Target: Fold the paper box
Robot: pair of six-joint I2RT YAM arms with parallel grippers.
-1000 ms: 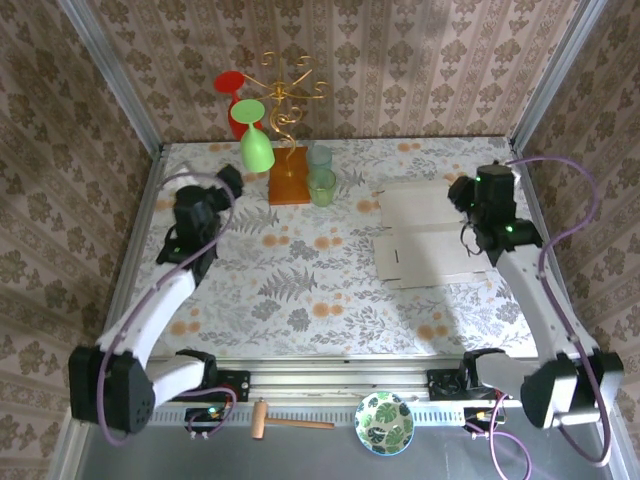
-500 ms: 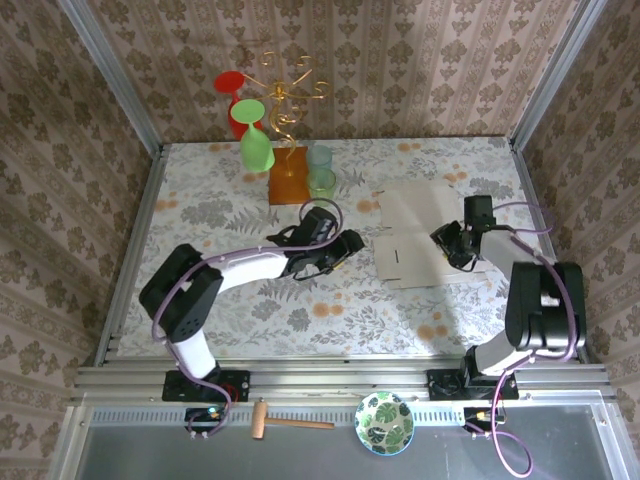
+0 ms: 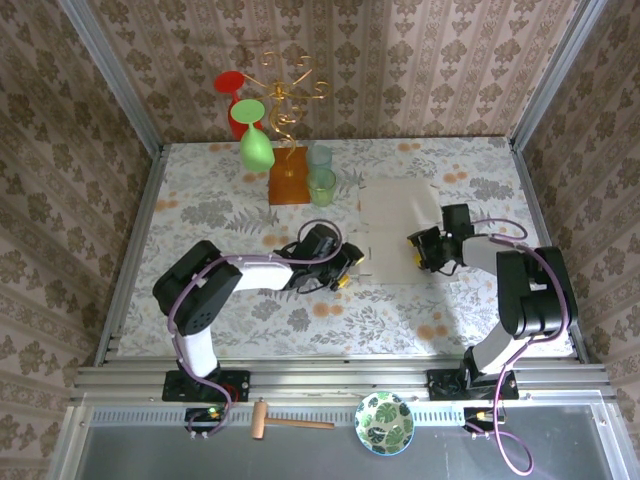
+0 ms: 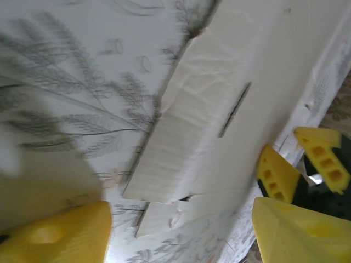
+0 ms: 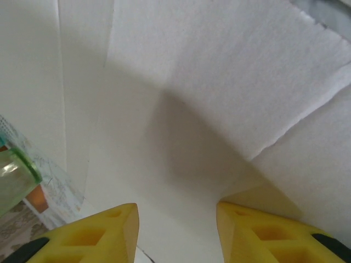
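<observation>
The box (image 3: 395, 210) is lying flat and unfolded on the table (image 3: 200, 200), right of centre, with its far-left corner reaching near the cups (image 3: 322, 186) that are standing just right of the orange block (image 3: 289, 187). The left gripper (image 3: 345, 268) is sitting low at the box's near-left edge; in its wrist view its jaws are gaping wide over a creased flap beside a thin slit, gripping nothing. The right gripper (image 3: 424, 250) is hovering over the box's right half and pointing left toward the other gripper, its yellow fingers (image 5: 104, 230) standing apart above bare sheet and pinching nothing. A gold stand (image 3: 285, 95) is rising from the block, with a red glass (image 3: 229, 84) and a green glass (image 3: 256, 148) hanging from it. A mallet (image 3: 285, 422) and a leafy bowl (image 3: 385, 422) are lying beyond the table's near edge.
</observation>
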